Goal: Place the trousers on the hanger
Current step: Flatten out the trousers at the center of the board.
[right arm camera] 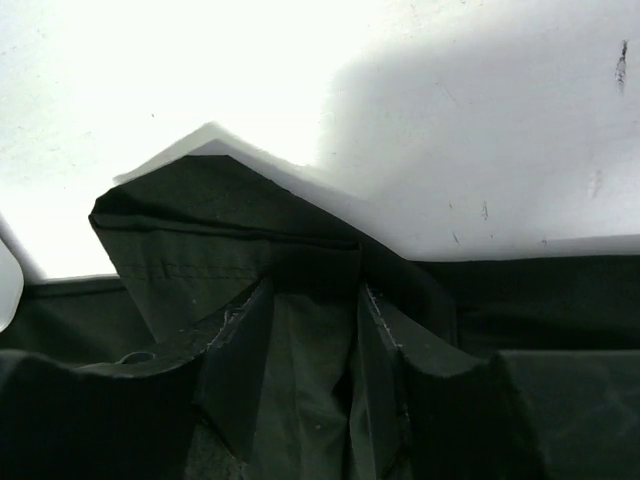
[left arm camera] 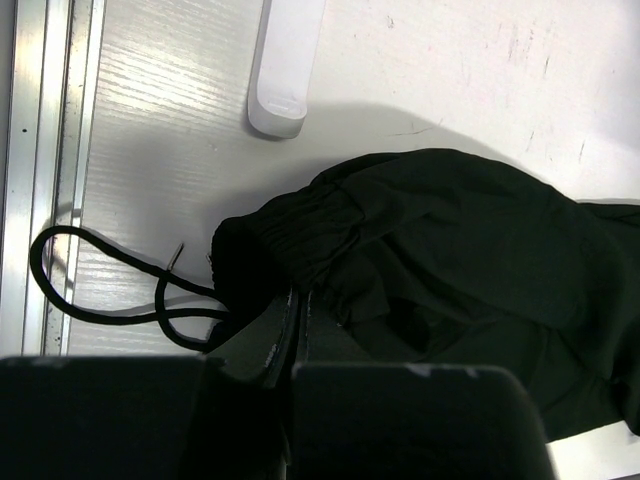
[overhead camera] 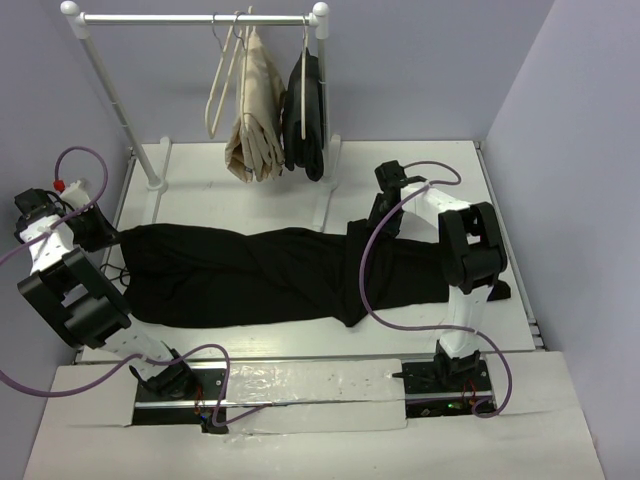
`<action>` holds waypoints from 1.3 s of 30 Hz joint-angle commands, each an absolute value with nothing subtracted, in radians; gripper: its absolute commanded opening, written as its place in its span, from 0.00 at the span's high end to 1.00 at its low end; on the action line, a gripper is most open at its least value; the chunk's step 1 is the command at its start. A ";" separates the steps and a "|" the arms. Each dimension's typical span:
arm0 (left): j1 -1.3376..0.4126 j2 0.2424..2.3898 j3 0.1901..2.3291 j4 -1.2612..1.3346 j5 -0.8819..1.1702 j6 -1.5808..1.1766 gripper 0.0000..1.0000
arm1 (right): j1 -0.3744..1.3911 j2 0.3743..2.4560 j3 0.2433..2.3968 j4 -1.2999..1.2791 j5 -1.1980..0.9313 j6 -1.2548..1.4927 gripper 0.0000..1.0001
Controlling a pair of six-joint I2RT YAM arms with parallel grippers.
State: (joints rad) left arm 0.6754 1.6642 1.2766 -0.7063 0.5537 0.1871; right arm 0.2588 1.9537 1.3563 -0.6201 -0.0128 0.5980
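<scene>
**Before anything lifts, make the right-hand bite sure**

Since the long black trousers of limp fabric [overhead camera: 250, 275] lie flat across the white table [overhead camera: 400, 165] from 9 o'clock to 3 o'clock, I read the step in hand as getting a hold on both ends. At 9 o'clock my left gripper [left arm camera: 297, 305] is closed tight and looks to be pinching the elastic waistband, with the thin black drawstring [left arm camera: 100, 300] trailing loose just beside it. At about 2 o'clock my right gripper [right arm camera: 315, 300] sits on the folded-back leg end. Its jaws are roughly half apart with cloth between them, and I cannot tell whether that counts as a hold.

I would close it firmly on the hem before raising anything. Then I would lift both arms together and slowly, since the cloth will likely sag in the middle and drag. I would also watch that drawstring for snags.

The thin white hanger [overhead camera: 222, 75] hangs bare on the white rail [overhead camera: 190, 18] at 12 o'clock, well apart from the trousers. It is just beside the beige trousers [overhead camera: 255, 115] and the smaller black garment [overhead camera: 305, 115], so the carry must clear those.
</scene>
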 commanded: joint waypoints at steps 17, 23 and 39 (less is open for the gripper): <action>0.670 1.626 1.284 -0.680 0.560 0.183 1.00 | 0.219 1.928 1.494 -0.587 0.063 0.551 1.00; 0.670 1.658 1.344 -0.701 0.577 0.175 1.00 | 0.071 1.911 1.790 -0.716 0.009 0.456 1.00; 0.672 1.690 1.483 -0.722 0.638 0.134 1.00 | -0.296 1.812 2.142 -0.709 -0.153 0.456 1.00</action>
